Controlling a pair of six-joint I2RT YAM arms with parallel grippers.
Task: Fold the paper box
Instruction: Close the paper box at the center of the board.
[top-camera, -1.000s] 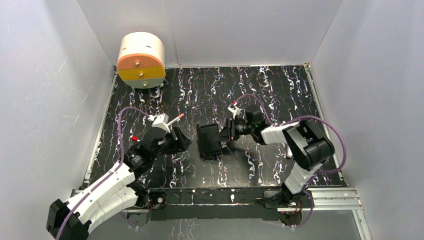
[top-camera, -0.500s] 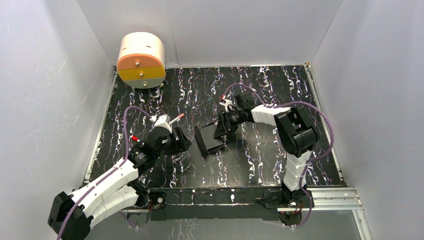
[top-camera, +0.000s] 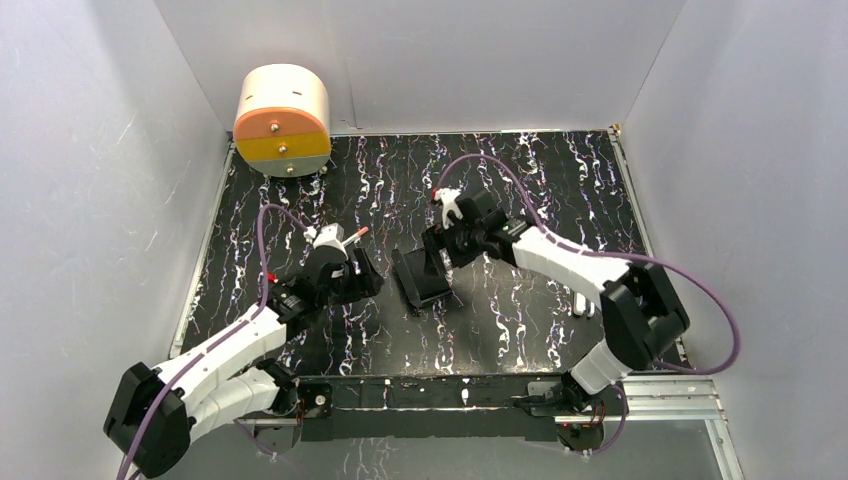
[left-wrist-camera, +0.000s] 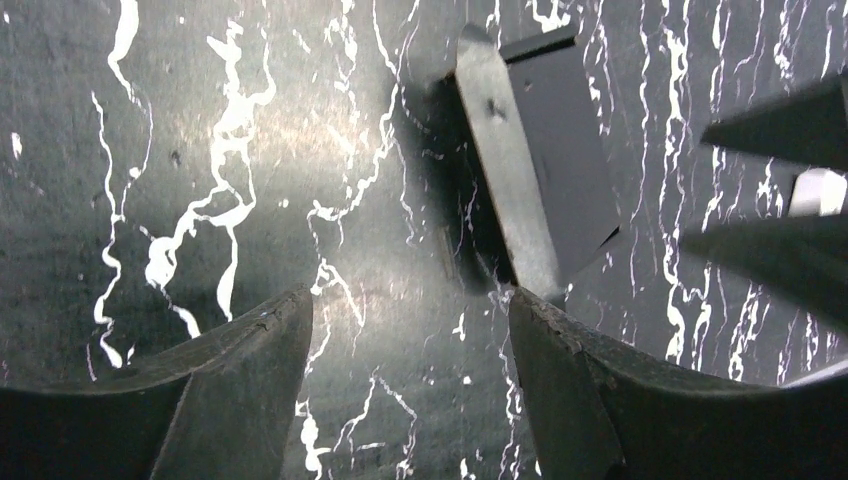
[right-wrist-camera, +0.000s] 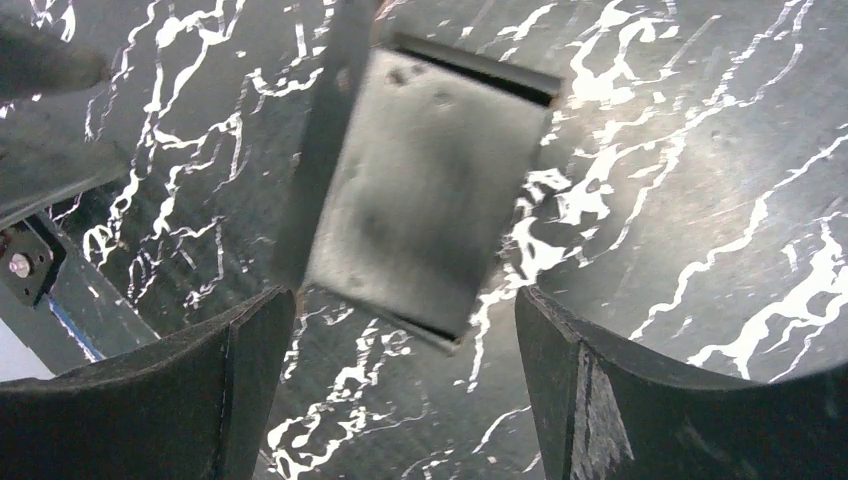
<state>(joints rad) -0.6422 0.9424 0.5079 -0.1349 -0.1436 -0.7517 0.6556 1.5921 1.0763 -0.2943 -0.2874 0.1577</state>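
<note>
The paper box (top-camera: 420, 279) is a small folded black card box lying on the marbled table between my two grippers. From the left wrist the paper box (left-wrist-camera: 535, 150) lies ahead and to the right, a narrow side turned up. My left gripper (left-wrist-camera: 408, 322) is open and empty, just short of it; from above, the left gripper (top-camera: 362, 274) sits to the box's left. My right gripper (top-camera: 436, 250) hovers at the box's far right corner. It is open, and the paper box (right-wrist-camera: 430, 190) lies free just beyond the right gripper (right-wrist-camera: 400, 312).
A cream and orange drum-shaped object (top-camera: 283, 120) stands at the back left corner. White walls (top-camera: 120, 200) enclose the table on three sides. A metal rail (top-camera: 450, 390) runs along the near edge by the arm bases.
My right gripper has opened and let go of the box, and its wrist has turned. The left gripper has barely moved.
</note>
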